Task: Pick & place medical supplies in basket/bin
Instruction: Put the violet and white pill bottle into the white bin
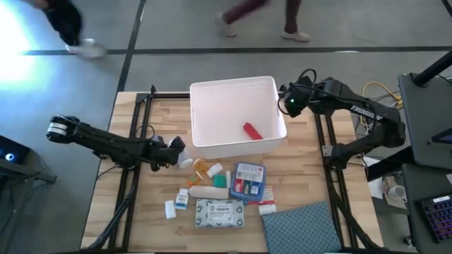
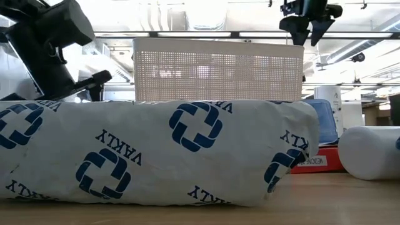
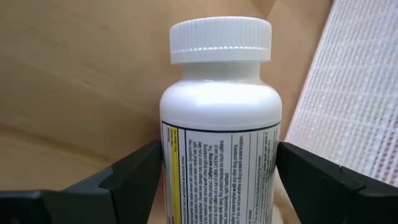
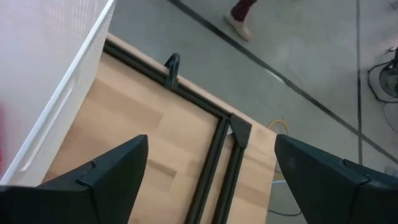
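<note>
My left gripper (image 1: 175, 154) is near the white basket's (image 1: 205, 95) near left corner, shut on a white pill bottle (image 3: 217, 124) with a ribbed cap. My right gripper (image 1: 288, 103) hovers open beside the basket's far right corner, with only table and floor between its fingers in the right wrist view. A red tube (image 1: 253, 130) lies on the basket floor. The other supplies lie on the table near the basket: an orange vial (image 1: 201, 168), blue-red-white boxes (image 1: 248, 181), a white roll (image 1: 208, 191), small white bottles (image 1: 182, 197) and a flat packet (image 1: 219, 214). My left gripper pinches the pill bottle's labelled body (image 3: 186, 168) below the shoulder, one finger (image 3: 134, 177) on each side. The cap (image 3: 221, 38) points away from the gripper, beyond the fingertips. Whether the bottle rests on the table or is lifted clear, I cannot tell.
A blue-grey textured cloth (image 1: 304, 227) lies at the table's near right corner. The basket's lattice wall (image 3: 348, 93) stands close beside the held bottle. In the low view the packet with blue crosses (image 2: 156, 153) fills the foreground. People walk on the floor beyond the far edge.
</note>
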Robot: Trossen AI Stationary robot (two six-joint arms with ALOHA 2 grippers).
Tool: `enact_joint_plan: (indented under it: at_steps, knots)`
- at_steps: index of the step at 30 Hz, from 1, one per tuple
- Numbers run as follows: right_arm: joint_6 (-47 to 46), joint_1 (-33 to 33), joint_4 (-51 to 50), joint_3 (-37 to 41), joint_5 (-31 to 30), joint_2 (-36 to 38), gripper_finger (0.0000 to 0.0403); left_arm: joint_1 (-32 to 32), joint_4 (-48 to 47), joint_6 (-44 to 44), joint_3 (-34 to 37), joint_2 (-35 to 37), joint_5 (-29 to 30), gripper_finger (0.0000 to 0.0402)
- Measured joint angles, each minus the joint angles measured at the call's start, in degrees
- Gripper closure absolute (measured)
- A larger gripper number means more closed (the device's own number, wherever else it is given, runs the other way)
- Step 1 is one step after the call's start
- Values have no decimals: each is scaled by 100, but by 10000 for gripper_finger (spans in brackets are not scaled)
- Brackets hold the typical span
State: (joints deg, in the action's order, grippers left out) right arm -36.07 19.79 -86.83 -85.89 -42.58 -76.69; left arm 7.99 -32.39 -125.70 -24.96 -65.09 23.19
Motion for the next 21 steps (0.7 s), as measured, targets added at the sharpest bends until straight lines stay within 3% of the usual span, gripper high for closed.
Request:
enact_joint_plan:
  at_steps: [7, 15, 21]
  knots:
    - [-41, -2, 13, 24, 320, -73, 72, 22, -308, 639, 145, 804, -312, 114]
    - [-2, -3, 4, 24, 572, -54, 74, 35, -1793, 558, 156, 1675, -482, 94]
    - [26, -4, 4, 28, 574, -54, 74, 35, -2006, 756, 156, 2084, -745, 78]
